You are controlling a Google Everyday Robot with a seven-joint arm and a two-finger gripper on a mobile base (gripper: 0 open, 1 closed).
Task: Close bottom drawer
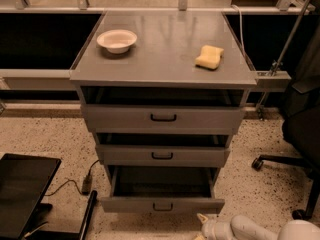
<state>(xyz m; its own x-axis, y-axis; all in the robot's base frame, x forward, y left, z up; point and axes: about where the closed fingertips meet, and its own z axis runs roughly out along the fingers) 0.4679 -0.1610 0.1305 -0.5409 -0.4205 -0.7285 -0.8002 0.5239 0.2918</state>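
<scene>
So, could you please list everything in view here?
Grey metal cabinet: one, grey, centre.
Top drawer: one, grey, highest.
Middle drawer: one, grey, between the others.
Bottom drawer with black loop handle: one, grey, lowest, pulled out.
Round white bowl: one, white, cabinet top, left.
Yellow sponge: one, yellow, cabinet top, right.
Black office chair: one, black, right edge.
Flat black panel: one, black, floor, lower left.
Black cable: one, black, floor beside the panel.
White robot gripper: one, white, bottom edge, right of the bottom drawer's front.
</scene>
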